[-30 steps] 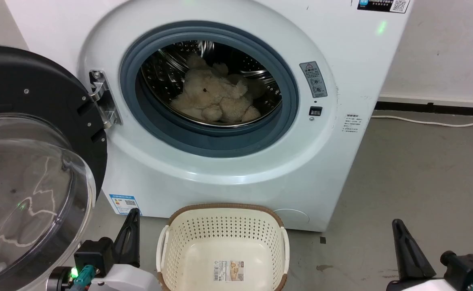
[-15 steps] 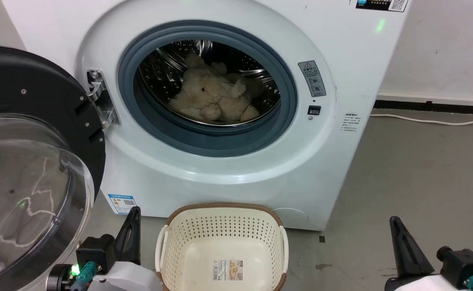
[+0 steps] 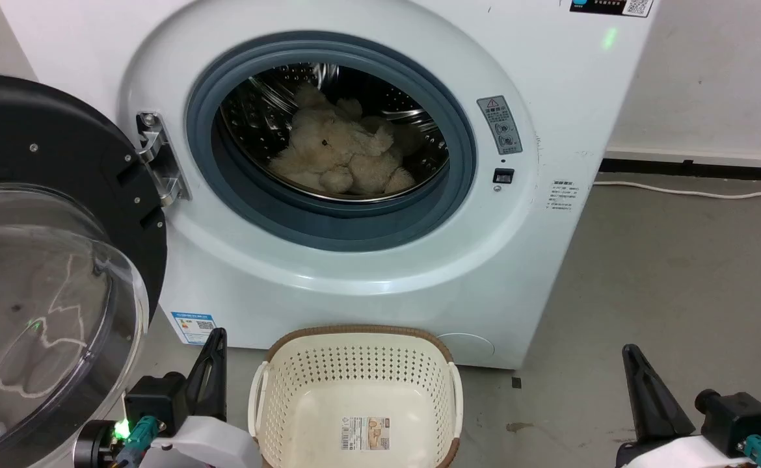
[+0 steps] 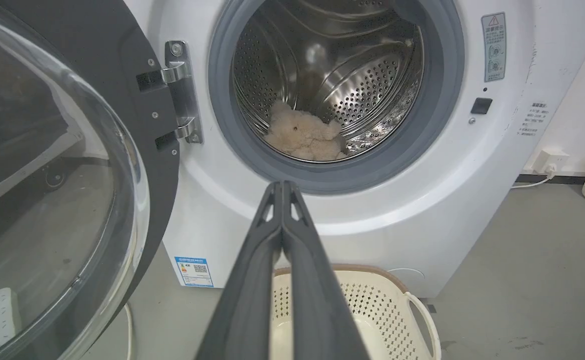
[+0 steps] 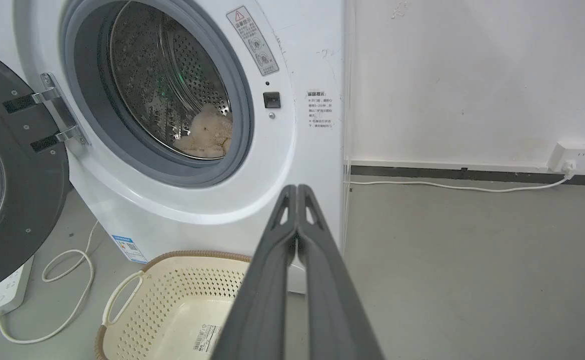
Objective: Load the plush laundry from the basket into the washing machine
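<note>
The cream teddy bear (image 3: 341,156) lies inside the steel drum of the white washing machine (image 3: 367,286), whose grey-blue door ring is uncovered; the bear (image 4: 302,137) (image 5: 207,132) rests on the drum's bottom. The cream perforated basket (image 3: 354,364) stands on the floor in front of the washer, holding nothing but its paper label. My left gripper (image 3: 216,335) is shut, low at the basket's left; its fingers (image 4: 282,186) are pressed together. Over at the basket's right, low and apart from it, sits my right gripper (image 3: 627,351), also shut, fingers (image 5: 297,189) together.
The black-framed bubble door (image 3: 49,260) hangs open at the left, close to my left arm. A white cable (image 3: 693,192) runs along the wall's foot at the right. A power strip (image 5: 2,292) and cord lie on the floor left of the basket. Bare grey floor (image 3: 667,279) spreads right.
The whole head view has shifted slightly up and left, so the camera moved. Both grippers sit a little higher in view; the bear and basket have not moved.
</note>
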You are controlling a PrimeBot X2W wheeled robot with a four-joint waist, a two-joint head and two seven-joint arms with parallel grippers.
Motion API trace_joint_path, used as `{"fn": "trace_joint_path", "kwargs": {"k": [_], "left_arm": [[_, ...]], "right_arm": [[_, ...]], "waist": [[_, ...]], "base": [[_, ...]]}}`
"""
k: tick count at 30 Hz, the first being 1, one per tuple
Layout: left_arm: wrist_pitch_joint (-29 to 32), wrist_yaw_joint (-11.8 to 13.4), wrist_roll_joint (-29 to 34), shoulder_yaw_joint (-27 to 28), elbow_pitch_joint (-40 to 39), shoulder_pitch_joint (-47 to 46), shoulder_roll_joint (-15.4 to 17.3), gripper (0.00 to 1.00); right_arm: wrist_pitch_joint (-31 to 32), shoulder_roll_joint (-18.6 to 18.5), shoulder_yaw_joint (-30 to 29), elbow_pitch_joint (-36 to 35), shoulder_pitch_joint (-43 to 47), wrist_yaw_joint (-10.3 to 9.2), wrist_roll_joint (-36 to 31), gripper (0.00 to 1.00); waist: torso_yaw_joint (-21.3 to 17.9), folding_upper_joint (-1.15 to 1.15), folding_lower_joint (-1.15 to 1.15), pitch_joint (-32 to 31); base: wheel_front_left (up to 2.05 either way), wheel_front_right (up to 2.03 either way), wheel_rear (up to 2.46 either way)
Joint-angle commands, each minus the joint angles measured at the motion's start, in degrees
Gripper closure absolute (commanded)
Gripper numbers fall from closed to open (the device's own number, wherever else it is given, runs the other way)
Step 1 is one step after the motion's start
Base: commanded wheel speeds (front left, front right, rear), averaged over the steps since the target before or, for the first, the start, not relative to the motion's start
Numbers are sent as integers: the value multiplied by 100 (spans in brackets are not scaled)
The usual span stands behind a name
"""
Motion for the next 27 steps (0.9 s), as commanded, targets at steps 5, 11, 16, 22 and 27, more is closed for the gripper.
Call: {"fn": "trace_joint_path", "kwargs": {"k": [5,11,16,22,27], "left_arm": [[81,41,86,35,-92,53,-34,100],[151,48,142,53,-151,58,-54,100],[210,54,189,68,-201,63,-70,100],[280,60,245,86,-260,68,-90,100],[339,66,292,101,-310,72,-106,100]], "right_arm": [[83,-2,23,-62,-119,2,-102,100],[153,-2,32,-84,-147,3,-176,100],[212,-2,39,-102,-171,3,-237,100],[283,-3,48,-124,-199,3,-309,100],[342,-3,56,-142,-222,3,-370,100]], "waist": [[-9,0,0,7],[-20,0,0,15],[-29,0,0,21],[-40,0,0,29],[-50,0,0,36]], "base": [[0,0,0],[0,0,0],[0,0,0],[0,0,0],[0,0,0]]}}
